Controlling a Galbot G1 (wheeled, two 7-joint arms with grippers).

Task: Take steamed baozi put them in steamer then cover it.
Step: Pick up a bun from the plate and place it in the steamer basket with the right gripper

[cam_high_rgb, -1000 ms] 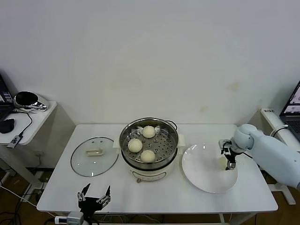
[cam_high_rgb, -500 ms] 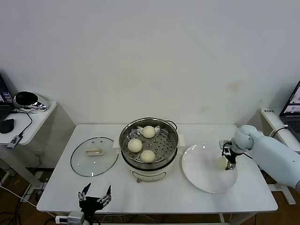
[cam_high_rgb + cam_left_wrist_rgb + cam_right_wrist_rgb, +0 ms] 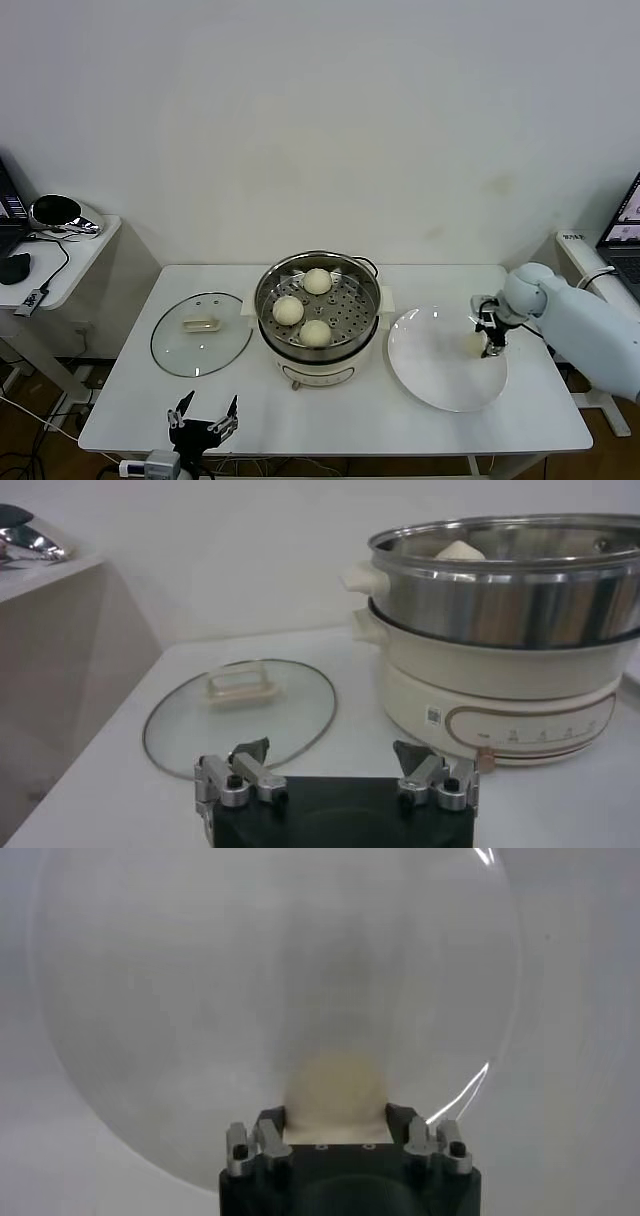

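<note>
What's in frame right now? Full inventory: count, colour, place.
steamed baozi: four, cream-white; three in the steamer tray, one on the plate between the right gripper's fingers
steamer: one, steel pot on a cream base; table centre
glass lid: one, clear with a cream handle; flat on the table, left of the steamer
plate: one, white; right of the steamer
table: one, white
side table: one, white; far left, cluttered
left gripper: fingers open, at the table's front edge, idle
right gripper: shut on the plate's baozi
</note>
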